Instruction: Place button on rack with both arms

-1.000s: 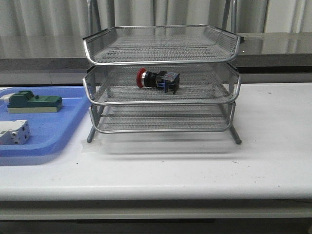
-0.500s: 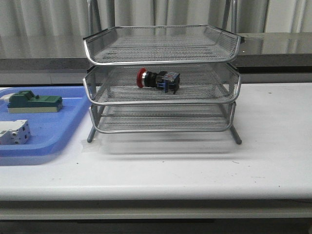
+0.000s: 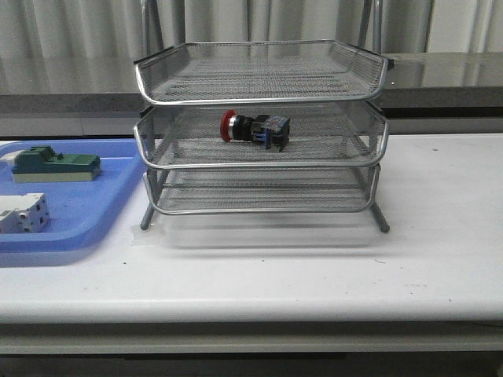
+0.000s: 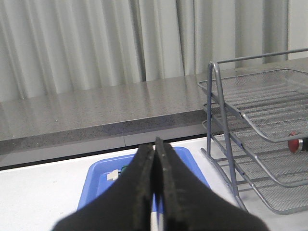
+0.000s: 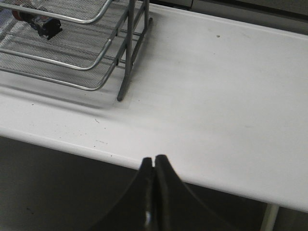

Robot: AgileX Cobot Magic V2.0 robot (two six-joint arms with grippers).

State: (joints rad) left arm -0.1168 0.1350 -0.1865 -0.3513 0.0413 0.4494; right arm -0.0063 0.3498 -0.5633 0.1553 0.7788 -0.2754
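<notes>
The button (image 3: 254, 129), red cap to the left and blue block to the right, lies on its side in the middle tray of the silver wire rack (image 3: 259, 161). Its red cap (image 4: 294, 143) peeks in at the edge of the left wrist view, and its dark body (image 5: 43, 25) shows in the right wrist view. My left gripper (image 4: 154, 144) is shut and empty, held off to the rack's left over the blue tray. My right gripper (image 5: 154, 160) is shut and empty, hanging past the table's front edge. Neither arm appears in the front view.
A flat blue tray (image 3: 86, 206) sits left of the rack and holds a green block (image 3: 53, 165) and a white block (image 3: 22, 213). The rack's legs (image 5: 129, 62) stand on the white table. A grey ledge (image 4: 96, 113) and curtains lie behind.
</notes>
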